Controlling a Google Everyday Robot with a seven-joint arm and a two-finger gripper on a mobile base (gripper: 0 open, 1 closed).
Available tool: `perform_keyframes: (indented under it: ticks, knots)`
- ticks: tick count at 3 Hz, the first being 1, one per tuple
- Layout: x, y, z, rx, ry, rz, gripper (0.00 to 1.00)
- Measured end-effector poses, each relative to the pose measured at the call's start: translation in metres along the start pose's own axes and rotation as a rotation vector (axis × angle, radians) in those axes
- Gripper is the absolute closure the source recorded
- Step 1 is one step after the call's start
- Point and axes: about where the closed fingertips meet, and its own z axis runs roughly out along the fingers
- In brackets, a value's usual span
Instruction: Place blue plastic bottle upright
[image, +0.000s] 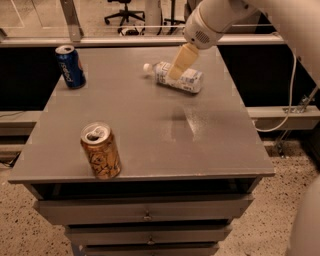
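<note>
The blue plastic bottle (186, 79) lies on its side at the back of the grey table top (150, 135), its white cap pointing left. It is clear with a white and pale-blue label. My gripper (180, 62) hangs from the white arm at the top right. Its cream fingers point down and left and overlap the middle of the bottle in the camera view. I cannot tell whether they touch the bottle.
A dark blue Pepsi can (70, 66) stands upright at the back left corner. A gold-brown can (100, 150) stands upright near the front left edge. Drawers sit below the top. A cable hangs to the right of the table.
</note>
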Motion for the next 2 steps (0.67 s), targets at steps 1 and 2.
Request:
perform_keyframes:
  ticks: [1, 2]
  knots:
    - [-0.015, -0.019, 0.053, -0.021, 0.016, 0.059, 0.0]
    - [-0.017, -0.026, 0.084, -0.033, 0.059, 0.083, 0.0]
